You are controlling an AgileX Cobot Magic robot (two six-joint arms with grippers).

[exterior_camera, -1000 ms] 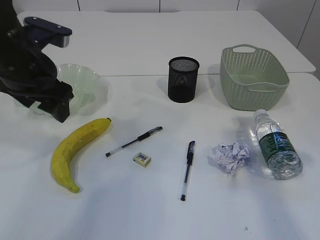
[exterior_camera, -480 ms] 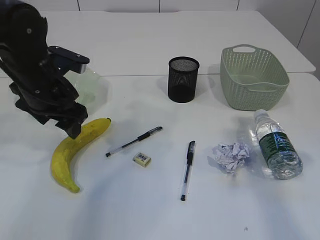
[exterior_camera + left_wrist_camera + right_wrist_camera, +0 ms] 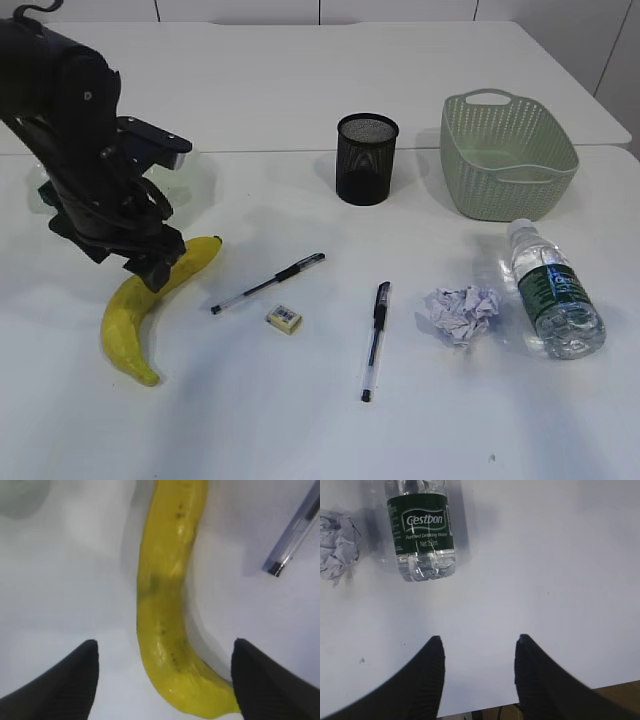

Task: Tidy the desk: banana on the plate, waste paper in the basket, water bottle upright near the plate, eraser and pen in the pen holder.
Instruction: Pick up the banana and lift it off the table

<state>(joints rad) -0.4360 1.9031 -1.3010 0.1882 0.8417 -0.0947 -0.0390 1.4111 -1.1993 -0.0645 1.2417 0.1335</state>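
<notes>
Since the earlier frame the left gripper (image 3: 152, 268) has dropped from beside the plate (image 3: 195, 165) to above the banana (image 3: 140, 310), which lies at the worktop's near left. Its fingers (image 3: 65, 677) stand wide apart above the fruit, holding nothing. The banana looks soft and easily bruised; its thick middle seems the best hold. Pen holder (image 3: 366, 158) and basket (image 3: 508, 155) appear empty. The right gripper (image 3: 477, 672) hangs open beside the fallen water bottle (image 3: 422, 527).

The pen holder (image 3: 367, 158) stands at table centre rear, the basket (image 3: 507, 152) at its 3 o'clock. The banana (image 3: 150, 302) lies at the holder's 8 o'clock, one pen (image 3: 268, 283) and the eraser (image 3: 284, 319) at 7, another pen (image 3: 374, 340) at 6, and the crumpled paper (image 3: 461, 314) and lying bottle (image 3: 555, 294) toward 4.
</notes>
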